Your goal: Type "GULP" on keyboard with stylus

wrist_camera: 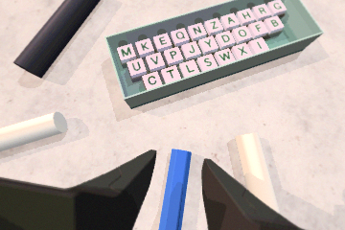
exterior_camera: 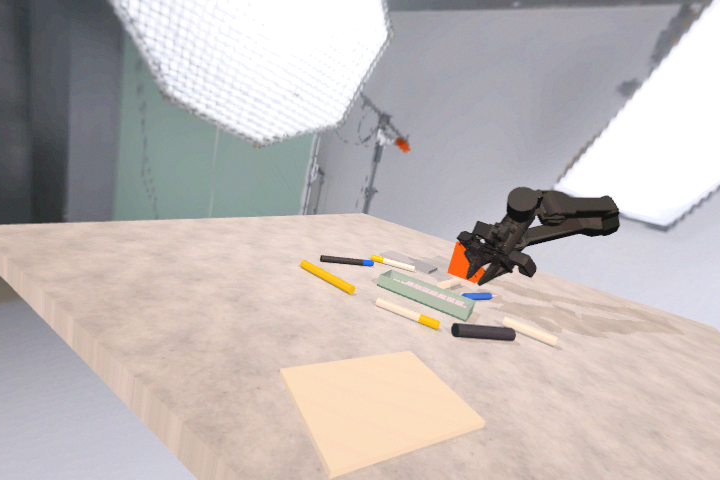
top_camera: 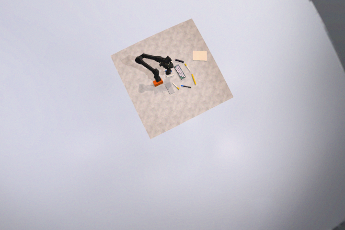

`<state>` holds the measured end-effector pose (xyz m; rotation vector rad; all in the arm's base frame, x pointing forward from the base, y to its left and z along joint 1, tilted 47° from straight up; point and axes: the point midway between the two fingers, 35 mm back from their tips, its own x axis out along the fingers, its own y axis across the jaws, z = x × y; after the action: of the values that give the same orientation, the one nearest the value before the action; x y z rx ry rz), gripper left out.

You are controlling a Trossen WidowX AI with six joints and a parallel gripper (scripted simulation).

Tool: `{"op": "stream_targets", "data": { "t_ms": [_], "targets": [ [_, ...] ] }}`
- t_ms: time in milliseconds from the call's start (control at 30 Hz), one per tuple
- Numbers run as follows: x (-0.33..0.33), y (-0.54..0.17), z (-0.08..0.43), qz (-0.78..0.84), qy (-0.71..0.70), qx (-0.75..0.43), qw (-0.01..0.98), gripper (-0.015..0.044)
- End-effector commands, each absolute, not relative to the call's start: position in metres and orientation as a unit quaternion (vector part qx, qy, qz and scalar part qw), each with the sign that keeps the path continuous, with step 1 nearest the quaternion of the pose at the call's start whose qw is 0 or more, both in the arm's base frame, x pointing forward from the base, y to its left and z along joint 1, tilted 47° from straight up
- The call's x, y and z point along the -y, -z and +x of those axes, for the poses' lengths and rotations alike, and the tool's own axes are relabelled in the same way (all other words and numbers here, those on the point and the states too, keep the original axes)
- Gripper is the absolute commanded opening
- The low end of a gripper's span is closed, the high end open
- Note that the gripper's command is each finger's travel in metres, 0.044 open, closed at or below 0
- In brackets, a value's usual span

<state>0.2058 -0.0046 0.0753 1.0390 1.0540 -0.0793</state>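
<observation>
The stylus, a blue rod (exterior_camera: 477, 296) (wrist_camera: 176, 192) in the exterior view, lies on the desk. My gripper (top_camera: 167, 73) (exterior_camera: 475, 279) (wrist_camera: 179, 160) is open above it; in the wrist view the rod shows between the fingertips with a gap on each side. The green-framed keyboard (top_camera: 179, 72) (exterior_camera: 426, 296) (wrist_camera: 218, 73) lies beyond the fingertips. In the wrist view its pink keys G (wrist_camera: 277, 6), U (wrist_camera: 136, 66), L (wrist_camera: 190, 66) and P (wrist_camera: 173, 55) are readable. The stylus's near end is cut off in the wrist view.
A cream cylinder (exterior_camera: 448, 284) (wrist_camera: 253, 163) lies right of the stylus in the wrist view, a white one (exterior_camera: 529, 331) (wrist_camera: 27, 133) left. A thick black cylinder (exterior_camera: 482, 331) (wrist_camera: 60, 35) lies near the keyboard. A yellow rod (top_camera: 193, 79) (exterior_camera: 327, 276) and tan board (top_camera: 200, 55) (exterior_camera: 378, 407) lie farther off.
</observation>
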Motion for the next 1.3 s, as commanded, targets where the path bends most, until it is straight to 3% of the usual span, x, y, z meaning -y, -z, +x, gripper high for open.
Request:
{"op": "stream_targets", "data": {
  "t_ms": [0, 1267],
  "targets": [
    [0.002, -0.071, 0.204, 0.474, 0.038, -0.483, 0.735, 0.015],
    [-0.012, -0.058, 0.207, 0.475, 0.038, -0.482, 0.735, 0.015]
  ]
}}
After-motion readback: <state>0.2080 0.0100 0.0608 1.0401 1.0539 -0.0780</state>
